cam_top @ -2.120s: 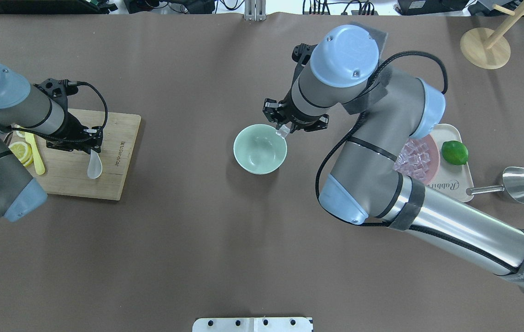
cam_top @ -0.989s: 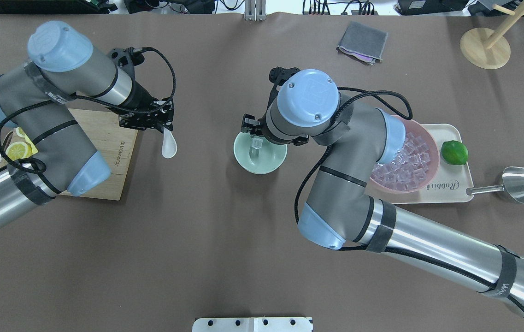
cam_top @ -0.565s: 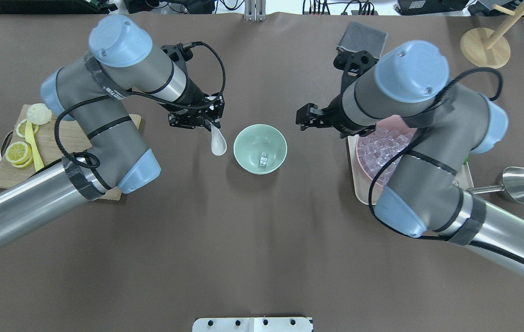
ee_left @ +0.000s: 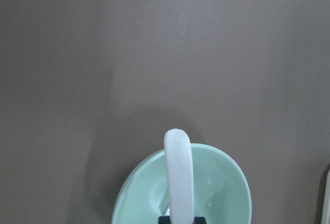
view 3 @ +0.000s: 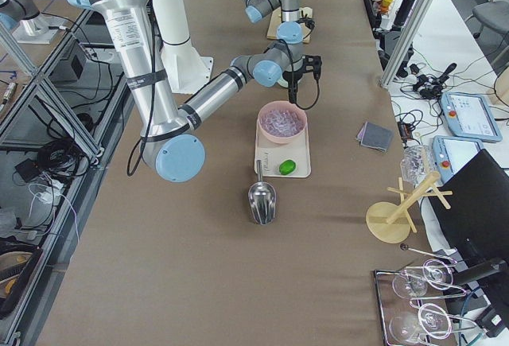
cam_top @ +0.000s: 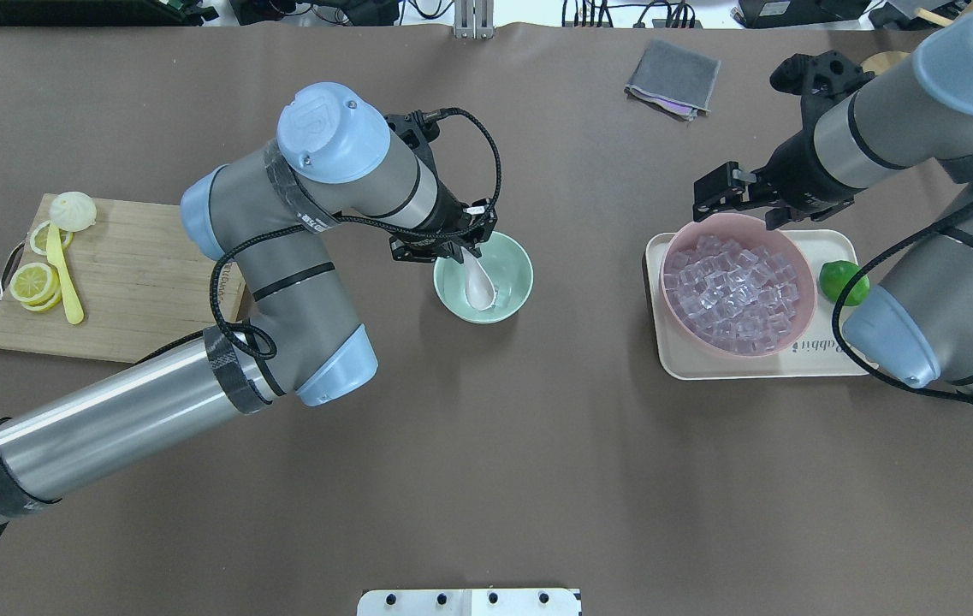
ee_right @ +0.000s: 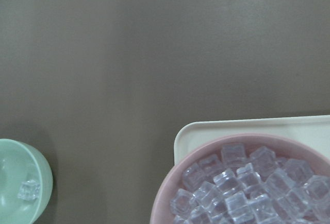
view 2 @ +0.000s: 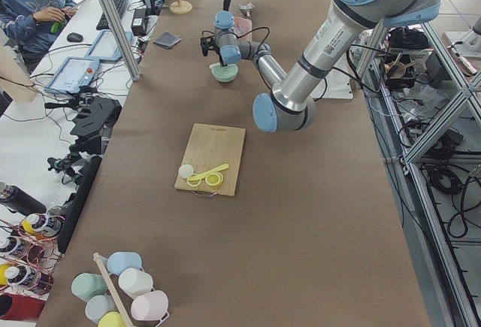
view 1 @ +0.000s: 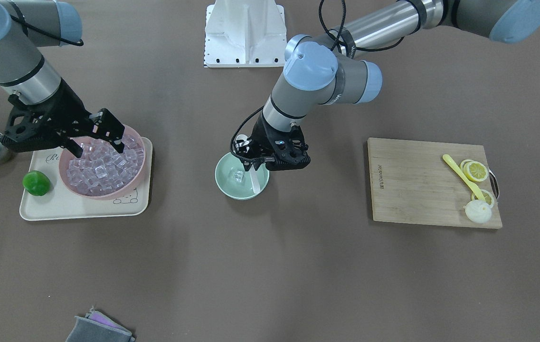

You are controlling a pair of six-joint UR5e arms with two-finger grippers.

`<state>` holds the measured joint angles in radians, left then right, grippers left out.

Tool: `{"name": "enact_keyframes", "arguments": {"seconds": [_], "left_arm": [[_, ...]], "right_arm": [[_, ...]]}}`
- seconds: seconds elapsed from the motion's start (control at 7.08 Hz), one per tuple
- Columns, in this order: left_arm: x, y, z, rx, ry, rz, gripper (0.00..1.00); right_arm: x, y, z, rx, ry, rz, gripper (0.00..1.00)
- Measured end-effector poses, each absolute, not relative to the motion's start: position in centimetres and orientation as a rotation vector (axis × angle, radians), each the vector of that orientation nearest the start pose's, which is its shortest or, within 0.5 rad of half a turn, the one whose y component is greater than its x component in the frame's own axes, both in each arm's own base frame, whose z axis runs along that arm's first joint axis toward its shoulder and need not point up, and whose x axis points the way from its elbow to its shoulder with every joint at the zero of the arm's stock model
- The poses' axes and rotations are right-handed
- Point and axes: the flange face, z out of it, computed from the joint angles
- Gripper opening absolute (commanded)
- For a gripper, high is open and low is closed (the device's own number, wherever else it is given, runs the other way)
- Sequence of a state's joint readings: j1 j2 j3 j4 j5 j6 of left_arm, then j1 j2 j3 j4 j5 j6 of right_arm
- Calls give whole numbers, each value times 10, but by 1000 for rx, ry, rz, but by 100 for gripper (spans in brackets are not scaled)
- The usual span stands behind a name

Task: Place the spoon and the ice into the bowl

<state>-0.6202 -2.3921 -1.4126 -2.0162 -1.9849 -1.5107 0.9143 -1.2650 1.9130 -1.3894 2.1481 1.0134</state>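
Glossy white spoon [cam_top: 480, 287] hangs scoop-down inside the smooth, round mint-green bowl [cam_top: 516, 265]. Its short handle is pinched in the left gripper [cam_top: 472, 251] above the bowl's rim; whether the scoop touches bottom is unclear. One clear ice cube [view 1: 238, 176] lies in the bowl just beside the scoop. Right gripper [cam_top: 736, 218] hovers with jaws apart and nothing in them, over the far rim of the pink bowl [cam_top: 665, 287] — heaped with translucent cubes [cam_top: 734, 291], on a cream tray [cam_top: 683, 366]. Left fingertips mostly hidden under the wrist
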Motion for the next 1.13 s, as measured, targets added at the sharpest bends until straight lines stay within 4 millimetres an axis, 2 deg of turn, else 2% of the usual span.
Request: {"name": "enact_keyframes", "arguments": {"seconds": [0.14, 0.28, 0.57, 0.71, 0.85, 0.99, 1.13], "left_arm": [[556, -513, 169, 35, 1158, -262, 98], [548, -525, 183, 68, 1151, -250, 98], [508, -556, 230, 122, 1104, -223, 98], [473, -570, 268, 122, 1074, -196, 98], [424, -584, 318, 136, 1033, -154, 98], [369, -592, 367, 173, 984, -91, 98], [305, -600, 405, 205, 947, -25, 98]], "right_arm": [[-276, -502, 321, 137, -954, 87, 100], [-268, -503, 330, 141, -943, 79, 100], [-238, -511, 356, 163, -909, 49, 100], [-216, -520, 375, 172, -892, 21, 100], [-192, -532, 398, 183, -872, -15, 100], [-170, -545, 422, 191, -854, -49, 100], [-146, -559, 449, 191, -841, -83, 100]]}}
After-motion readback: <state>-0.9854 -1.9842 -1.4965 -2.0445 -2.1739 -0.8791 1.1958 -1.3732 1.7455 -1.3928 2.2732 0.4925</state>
